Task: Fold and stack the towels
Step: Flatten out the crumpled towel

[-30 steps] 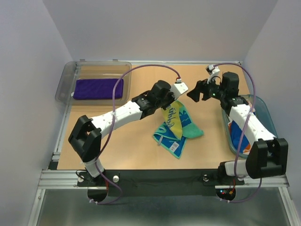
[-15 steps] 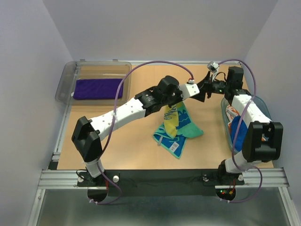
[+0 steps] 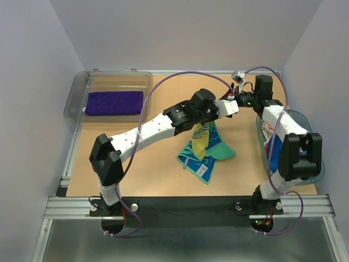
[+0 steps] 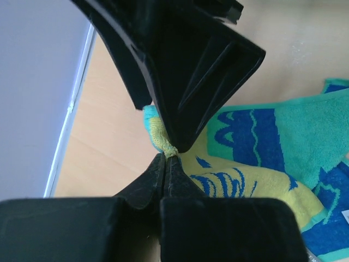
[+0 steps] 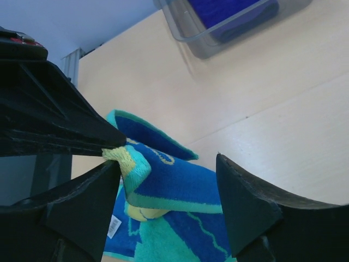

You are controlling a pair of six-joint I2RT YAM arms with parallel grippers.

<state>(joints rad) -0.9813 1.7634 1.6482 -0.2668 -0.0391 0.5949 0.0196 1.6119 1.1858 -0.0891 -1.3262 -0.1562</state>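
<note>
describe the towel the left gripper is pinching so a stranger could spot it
Start at the middle of the wooden table. A crumpled towel lies there, one corner pinched up by the left gripper. Its mint, blue and yellow pattern sets it apart from the plain purple towel in the clear bin.

Your tan bench [image 3: 158,174] carried three things: a clear grey bin [image 3: 73,101] at the upper left of the frame, a teal oval basket [image 3: 308,128] at the right edge, and a mint-green towel [image 3: 212,153] crumpled at centre, one end raised.
</note>
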